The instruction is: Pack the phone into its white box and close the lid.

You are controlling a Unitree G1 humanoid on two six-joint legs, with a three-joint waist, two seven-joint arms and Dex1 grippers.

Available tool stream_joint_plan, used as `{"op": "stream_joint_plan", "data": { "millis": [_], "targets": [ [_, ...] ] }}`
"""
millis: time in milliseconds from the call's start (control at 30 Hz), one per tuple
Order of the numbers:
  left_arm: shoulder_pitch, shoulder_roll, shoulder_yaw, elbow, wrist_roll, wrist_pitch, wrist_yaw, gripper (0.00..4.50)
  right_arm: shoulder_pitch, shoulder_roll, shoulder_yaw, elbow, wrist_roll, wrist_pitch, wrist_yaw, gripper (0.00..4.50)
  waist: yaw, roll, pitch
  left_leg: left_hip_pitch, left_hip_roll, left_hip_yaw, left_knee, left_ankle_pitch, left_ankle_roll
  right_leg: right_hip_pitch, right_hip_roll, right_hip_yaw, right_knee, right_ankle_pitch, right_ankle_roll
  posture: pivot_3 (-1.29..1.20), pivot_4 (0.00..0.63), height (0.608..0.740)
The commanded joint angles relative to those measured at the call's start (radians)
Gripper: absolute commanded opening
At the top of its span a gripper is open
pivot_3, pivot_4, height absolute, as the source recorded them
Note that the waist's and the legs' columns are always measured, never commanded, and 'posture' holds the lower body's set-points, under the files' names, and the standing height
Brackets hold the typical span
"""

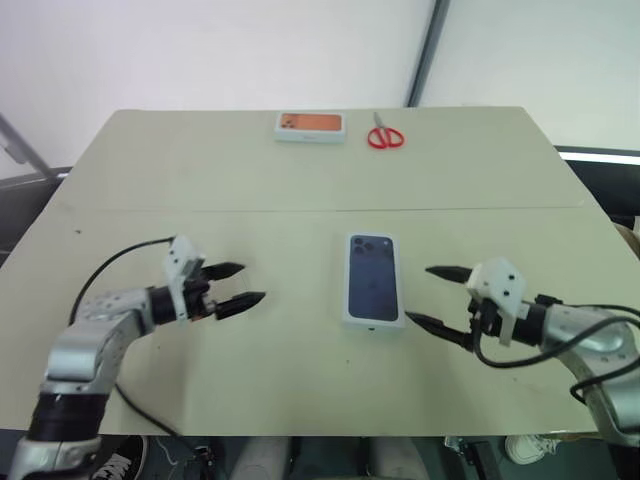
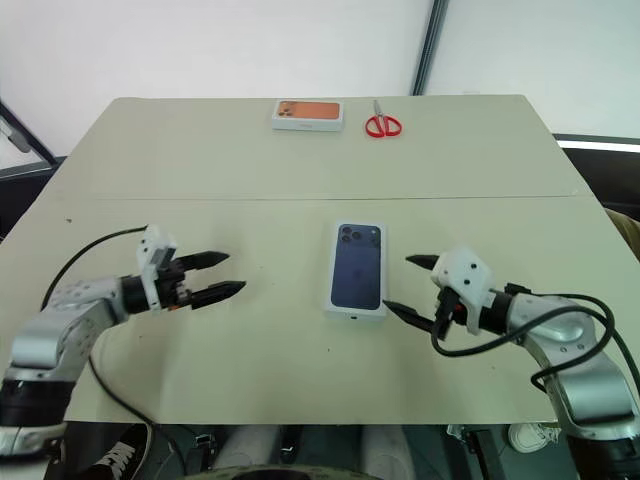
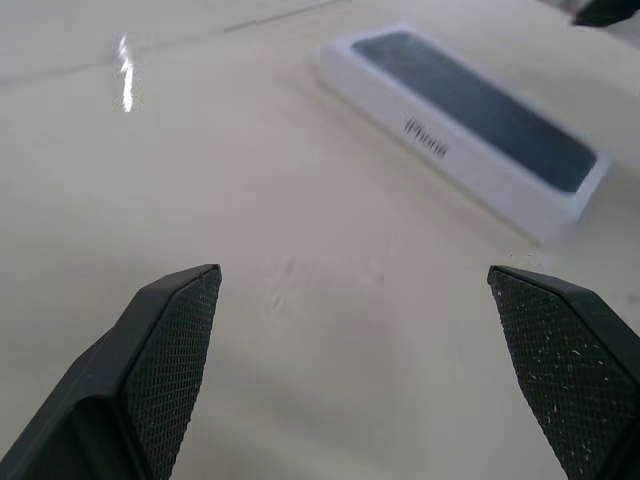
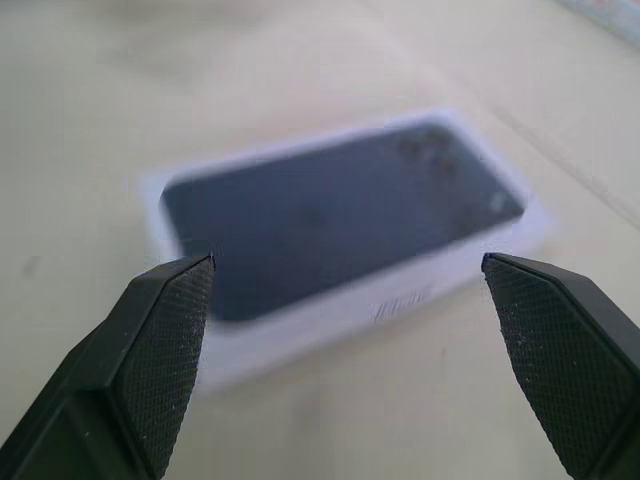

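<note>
Beige table: the lid sits squarely closed on the white box, so packing looks finished. Left gripper and right gripper flank it, released and empty.

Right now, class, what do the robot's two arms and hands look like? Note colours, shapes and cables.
Both arms are silver-grey metal with black joint bands. Each wrist carries a white blocky housing. The left hand and right hand each have two slim black pointed fingers with cross-hatched pads. A black cable loops along each arm.
</note>
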Motion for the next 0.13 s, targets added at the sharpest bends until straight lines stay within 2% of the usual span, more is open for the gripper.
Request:
{"op": "stream_joint_plan", "data": {
  "millis": [33, 133],
  "targets": [
    [0.071, 0.020, 0.077, -0.053, -0.018, -0.045, 0.003, 4.50, 0.066, -0.007, -0.085, -0.022, 0.023, -0.086, 0.027, 4.47, 0.001, 0.000, 0.000, 0.000, 0.000, 0.000, 0.001, 0.000, 0.000, 0.000, 0.000, 0.000, 0.000, 0.000, 0.000, 0.00, 0.150, 0.740],
    [0.128, 0.035, 0.135, -0.052, -0.035, -0.070, -0.012, 4.50, 0.142, -0.010, -0.138, 0.031, 0.010, -0.204, 0.072, 4.47, 0.001, 0.000, 0.000, 0.000, 0.000, 0.000, 0.000, 0.000, 0.000, 0.001, -0.001, 0.001, -0.001, -0.001, -0.003, 0.00, 0.150, 0.740]
  ]
}}
